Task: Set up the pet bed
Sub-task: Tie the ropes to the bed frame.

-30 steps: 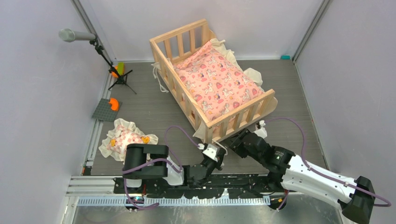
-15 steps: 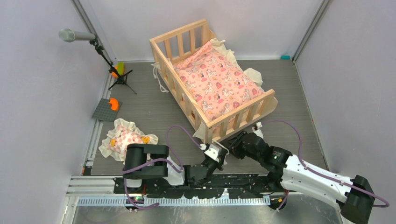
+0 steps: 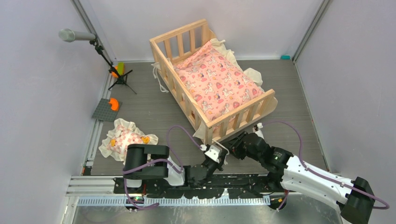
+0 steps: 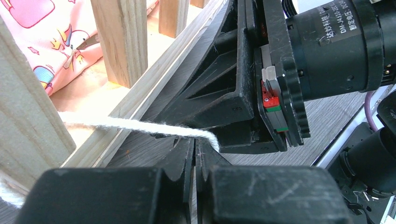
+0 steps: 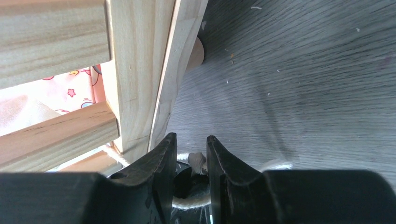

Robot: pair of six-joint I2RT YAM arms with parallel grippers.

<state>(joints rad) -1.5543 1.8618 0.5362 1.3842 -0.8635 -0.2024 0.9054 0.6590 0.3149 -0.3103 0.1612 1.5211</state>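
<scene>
The pet bed (image 3: 238,109), a pale wooden slatted frame, stands mid-floor with the pink printed cushion (image 3: 217,81) inside. My left gripper (image 3: 219,150) sits at the bed's near corner. In the left wrist view it (image 4: 195,142) is shut, with a taut white cord (image 4: 140,125) running from the corner post (image 4: 28,116) to its tips. My right gripper (image 3: 233,144) is right beside it, against the bed's near rail. In the right wrist view it (image 5: 190,140) is open by a narrow gap, with the cord's frayed end (image 5: 197,161) between the fingers, next to the bed post (image 5: 140,70).
A small frilled pillow (image 3: 123,140) lies on the floor at the near left. A grey plate with an orange piece (image 3: 106,109) and a microphone stand (image 3: 116,77) stand by the left wall. Walls close in the floor on three sides.
My right gripper has shifted slightly left toward the left gripper and its jaws have narrowed. The left gripper, bed and cushion have not moved.
</scene>
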